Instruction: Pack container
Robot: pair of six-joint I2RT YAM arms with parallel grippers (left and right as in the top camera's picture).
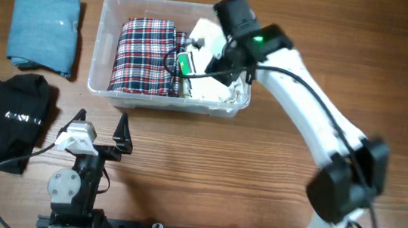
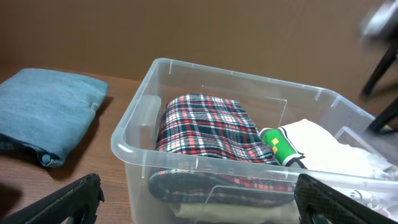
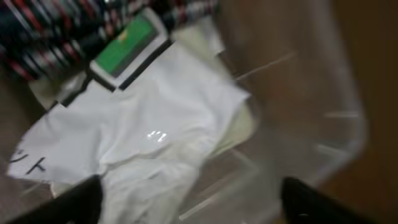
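The clear plastic container point(image 1: 108, 43) stands at the back middle of the table. It holds a folded red plaid garment point(image 1: 145, 56) on the left and a white garment with a green patch point(image 1: 211, 88) on the right. My right gripper point(image 1: 229, 60) hangs over the container's right part, open and empty, above the white garment point(image 3: 155, 124). My left gripper point(image 1: 100, 130) rests open and empty in front of the container point(image 2: 134, 134), fingers apart.
A folded blue denim garment point(image 1: 44, 30) lies at the back left. A folded black garment point(image 1: 9, 120) lies at the front left, beside the left arm's base. A black cable runs from that base.
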